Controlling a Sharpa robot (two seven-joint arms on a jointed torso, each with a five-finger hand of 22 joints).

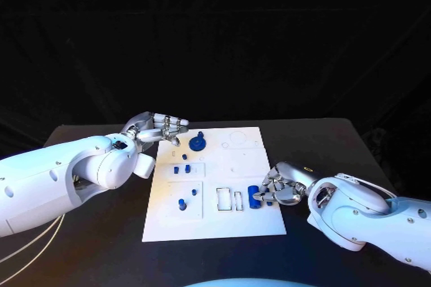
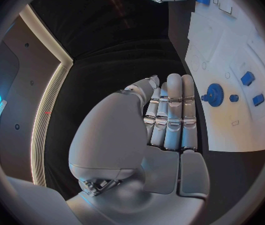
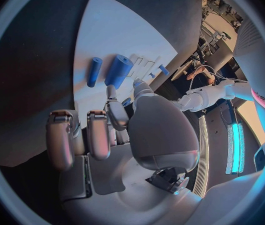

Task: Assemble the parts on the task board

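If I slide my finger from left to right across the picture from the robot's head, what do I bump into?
Left hand → round blue part → task board → blue cylinder part → right hand.

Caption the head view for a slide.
Both hands flank the white task board: left hand near the blue gear, right hand beside a blue cylinder.

White task board [image 1: 242, 221], blue parts [image 1: 197, 141] scattered on it
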